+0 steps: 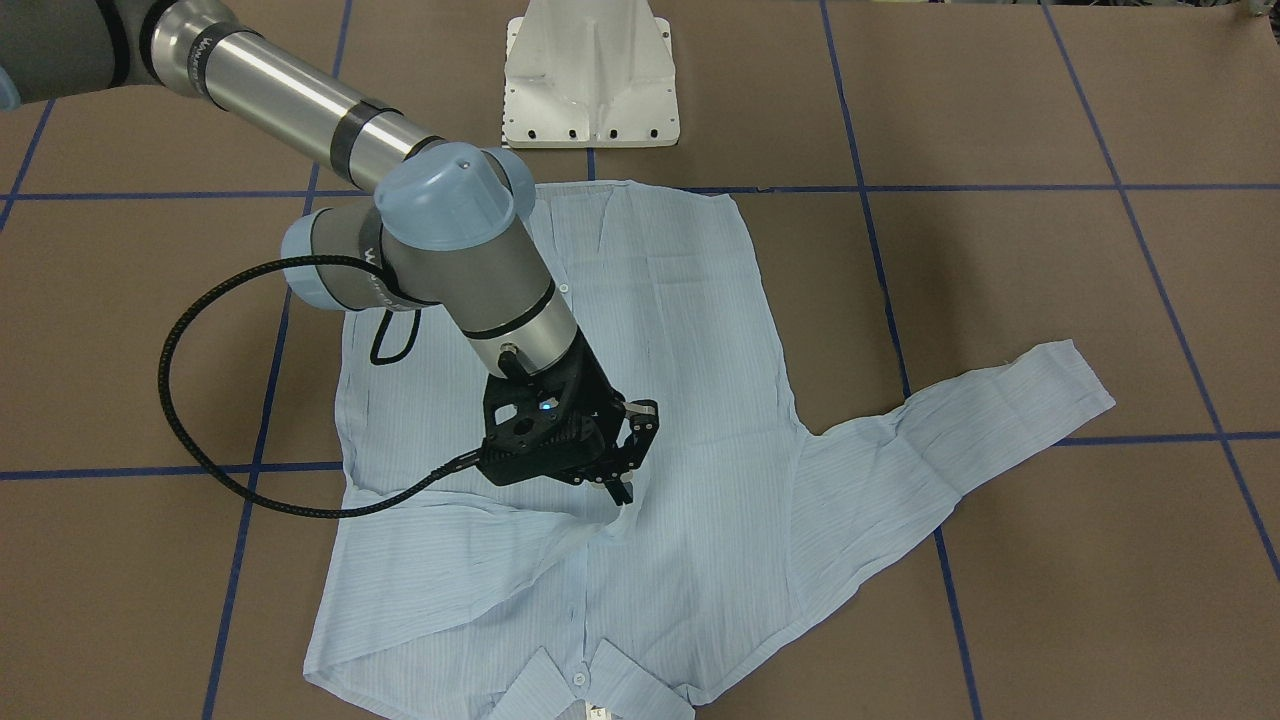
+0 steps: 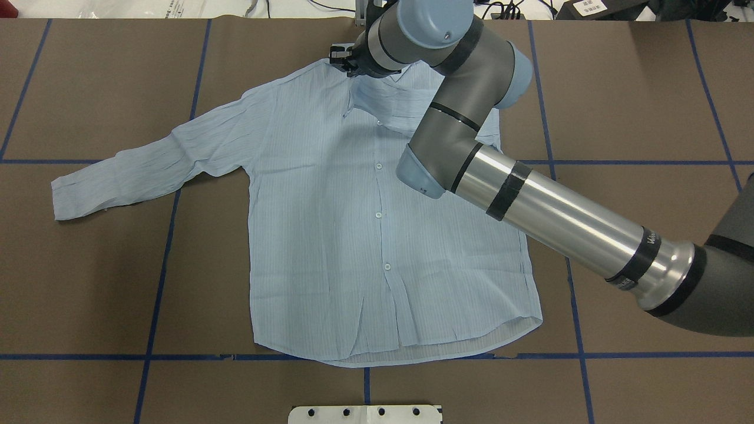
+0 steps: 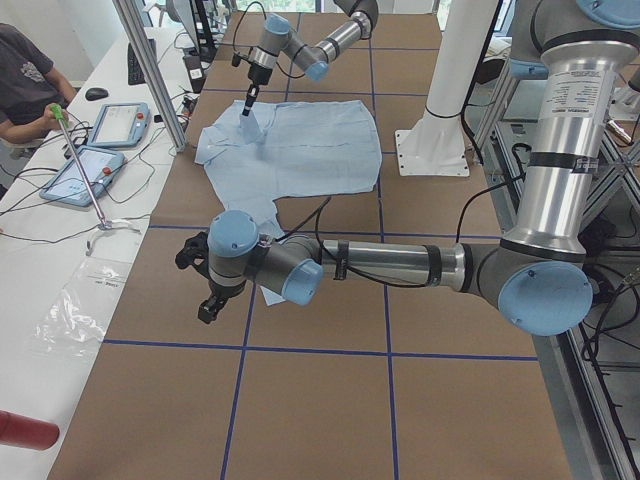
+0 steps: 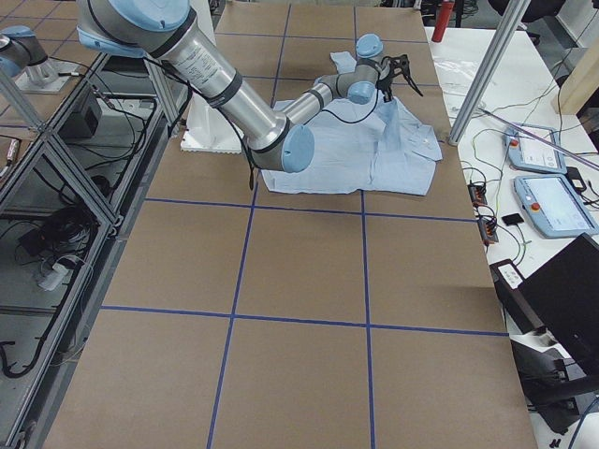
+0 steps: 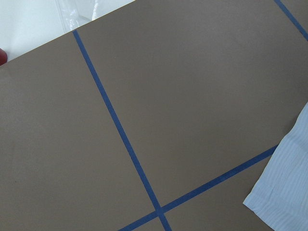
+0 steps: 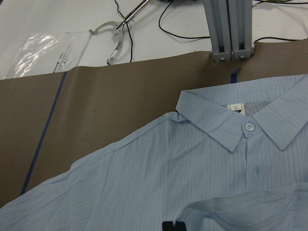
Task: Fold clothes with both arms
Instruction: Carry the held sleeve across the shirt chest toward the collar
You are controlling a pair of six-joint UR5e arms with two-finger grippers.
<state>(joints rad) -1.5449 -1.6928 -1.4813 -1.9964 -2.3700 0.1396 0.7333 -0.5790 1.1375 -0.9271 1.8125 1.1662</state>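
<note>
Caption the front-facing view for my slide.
Black right gripper holding a sleeve of the crinkly light-blue shirt across its front.

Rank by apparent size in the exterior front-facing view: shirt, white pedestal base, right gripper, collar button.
1. shirt
2. white pedestal base and right gripper: about alike, and the gripper is nearer the camera, so unranked
3. collar button

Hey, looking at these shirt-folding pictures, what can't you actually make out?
- The left gripper shows only in the exterior left view, open; in the other views I cannot see it.
- The right gripper: in the overhead view its own wrist hides the fingertips.
- On the shirt, the sleeve on the robot's right is mostly covered by the right arm in the overhead view.
- The collar is cut off by the bottom edge in the front-facing view.
</note>
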